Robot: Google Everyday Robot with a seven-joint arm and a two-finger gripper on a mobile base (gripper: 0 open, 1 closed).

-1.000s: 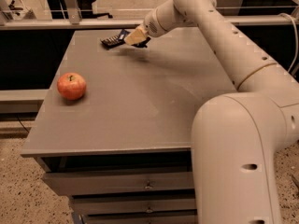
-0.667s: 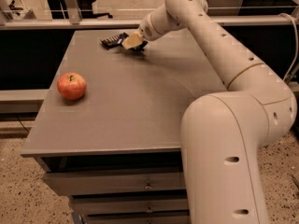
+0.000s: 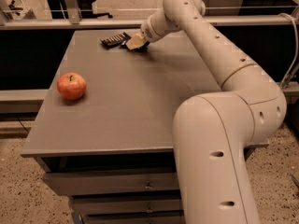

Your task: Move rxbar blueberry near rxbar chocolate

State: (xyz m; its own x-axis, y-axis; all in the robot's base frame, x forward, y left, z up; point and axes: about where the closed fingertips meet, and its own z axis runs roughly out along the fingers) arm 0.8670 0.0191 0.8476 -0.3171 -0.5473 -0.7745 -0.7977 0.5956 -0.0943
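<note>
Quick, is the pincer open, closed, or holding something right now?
Pincer: at the far edge of the grey table, beside a flat black snack bar; open or closed cannot be told.

No legible text, label, brand or number is noted on any surface; lettering on the rxbar chocolate (image 3: 113, 40) cannot be read. The gripper (image 3: 136, 42) is located just beside it, at the far end of the table (image 3: 140, 106)

On the table (image 3: 140, 106), we see the end effector (image 3: 135, 42) at the far edge, just right of the rxbar chocolate (image 3: 114, 40); the apple (image 3: 71, 86) lies nearer, left.
</note>
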